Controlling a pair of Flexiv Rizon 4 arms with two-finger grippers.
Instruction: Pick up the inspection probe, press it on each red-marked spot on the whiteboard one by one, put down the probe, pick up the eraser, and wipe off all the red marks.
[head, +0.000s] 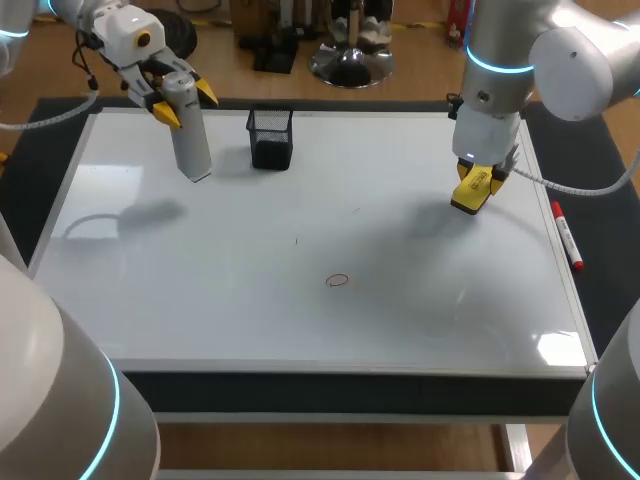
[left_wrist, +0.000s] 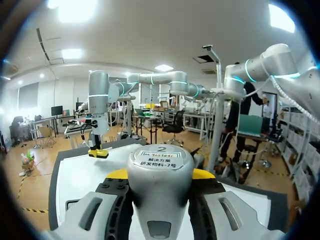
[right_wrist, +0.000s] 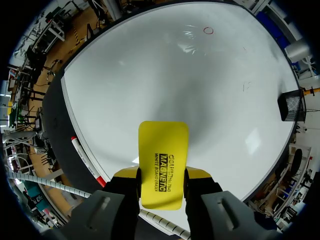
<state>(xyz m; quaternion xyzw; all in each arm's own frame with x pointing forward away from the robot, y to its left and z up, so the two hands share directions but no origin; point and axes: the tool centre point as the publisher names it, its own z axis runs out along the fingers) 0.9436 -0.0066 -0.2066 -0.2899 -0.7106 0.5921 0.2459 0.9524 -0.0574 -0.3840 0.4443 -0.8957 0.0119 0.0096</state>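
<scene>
The grey cylindrical inspection probe (head: 190, 135) stands nearly upright at the whiteboard's (head: 250, 300) far left, its lower end held in the air above the board. My left gripper (head: 185, 100) is shut on its upper part; in the left wrist view the probe (left_wrist: 160, 175) fills the gap between the fingers. My right gripper (head: 476, 186) is shut on the yellow eraser (head: 470, 197), just above the board's right part. In the right wrist view the eraser (right_wrist: 162, 165) sticks out ahead of the fingers. A small red circle (head: 338, 281) is drawn near the board's middle, also the red circle (right_wrist: 208, 30) far ahead of the eraser.
A black mesh cup (head: 270, 138) stands at the far edge, just right of the probe. A red-capped marker (head: 566, 236) lies along the board's right rim. Two faint small marks (head: 296, 240) show near the middle.
</scene>
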